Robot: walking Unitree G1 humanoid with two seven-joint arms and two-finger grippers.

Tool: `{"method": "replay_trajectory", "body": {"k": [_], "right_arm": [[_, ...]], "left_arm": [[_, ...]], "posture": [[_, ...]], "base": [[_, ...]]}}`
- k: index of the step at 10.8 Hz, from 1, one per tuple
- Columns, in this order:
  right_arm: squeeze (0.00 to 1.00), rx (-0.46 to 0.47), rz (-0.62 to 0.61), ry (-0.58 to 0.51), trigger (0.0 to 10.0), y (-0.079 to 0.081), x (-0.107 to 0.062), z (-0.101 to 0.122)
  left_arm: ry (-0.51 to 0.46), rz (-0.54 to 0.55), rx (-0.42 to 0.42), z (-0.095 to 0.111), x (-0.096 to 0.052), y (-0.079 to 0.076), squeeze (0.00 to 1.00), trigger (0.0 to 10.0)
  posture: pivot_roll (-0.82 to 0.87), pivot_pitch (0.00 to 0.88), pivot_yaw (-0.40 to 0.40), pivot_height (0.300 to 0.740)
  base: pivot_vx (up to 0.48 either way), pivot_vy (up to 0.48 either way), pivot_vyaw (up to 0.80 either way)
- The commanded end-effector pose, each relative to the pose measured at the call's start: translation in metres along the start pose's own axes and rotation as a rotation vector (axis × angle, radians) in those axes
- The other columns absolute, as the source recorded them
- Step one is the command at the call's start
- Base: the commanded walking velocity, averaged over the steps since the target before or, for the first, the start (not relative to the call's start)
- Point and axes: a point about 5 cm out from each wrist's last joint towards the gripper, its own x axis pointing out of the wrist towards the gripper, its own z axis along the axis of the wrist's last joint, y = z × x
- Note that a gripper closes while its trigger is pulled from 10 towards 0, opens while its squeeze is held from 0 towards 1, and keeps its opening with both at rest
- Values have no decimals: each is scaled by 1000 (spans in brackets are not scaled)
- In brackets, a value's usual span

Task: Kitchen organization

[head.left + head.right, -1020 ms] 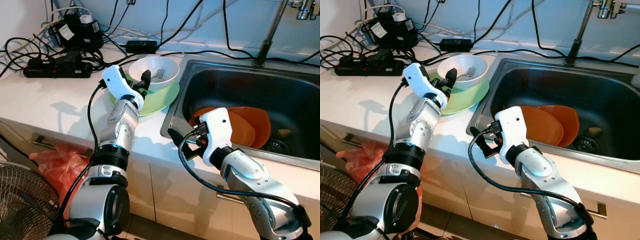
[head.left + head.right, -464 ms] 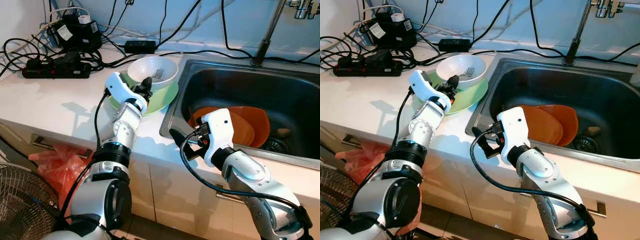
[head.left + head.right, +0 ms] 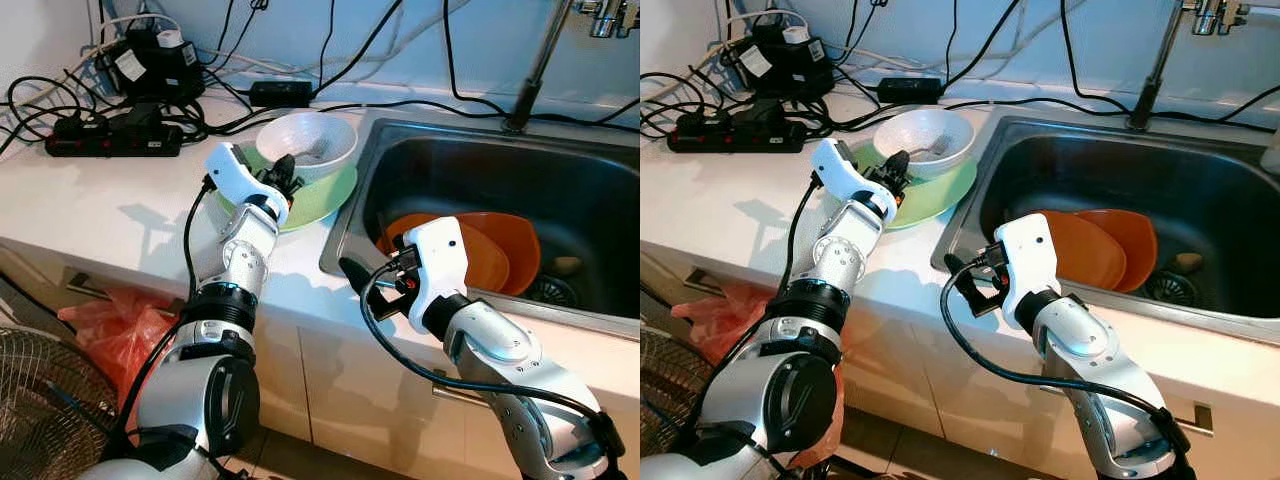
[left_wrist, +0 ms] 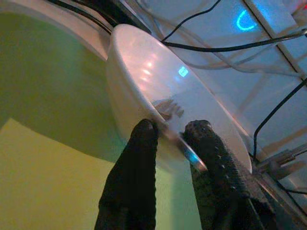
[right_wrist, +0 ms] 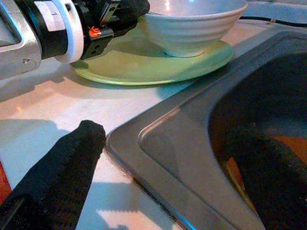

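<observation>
A white bowl (image 3: 310, 140) with a fork (image 3: 930, 150) inside stands on a light green plate (image 3: 325, 200) on the counter, left of the sink. My left gripper (image 3: 283, 172) is at the bowl's near rim. In the left wrist view the fork's handle passes between the two fingers, which are shut on it. My right gripper (image 3: 372, 288) hangs open over the sink's front left corner, with one finger (image 5: 81, 143) above the counter and the other above the basin. Two orange plates (image 3: 500, 250) lie in the sink.
The steel sink (image 3: 600, 180) has a faucet pipe (image 3: 530, 80) at its back. A power strip (image 3: 110, 140), adapters and many black cables crowd the counter's back left. Below the counter are a red bag (image 3: 110, 330) and a fan (image 3: 40, 400).
My left gripper has shifted slightly along the bowl's near rim and closed on the fork's handle; the bowl now looks a little blurred. The right arm has stayed put.
</observation>
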Motion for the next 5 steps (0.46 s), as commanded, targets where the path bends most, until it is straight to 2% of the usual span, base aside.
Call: {"method": "replay_trajectory", "body": {"k": [1,3,5], "right_arm": [[0,-16,-10,-11,10000,-1,1,4],[0,-16,-11,-11,10000,-2,1,4],[0,-17,-11,-13,10000,-2,1,4]], "left_arm": [[-14,-13,4,7,3,-6,0,0],[-27,-24,30,9,3,-8,0,0],[-72,-58,103,16,3,-15,0,0]], "posture": [[-155,0,95,740],[-155,0,96,740],[-155,0,96,740]], "base": [[0,0,0],[0,0,0],[0,0,0]]}}
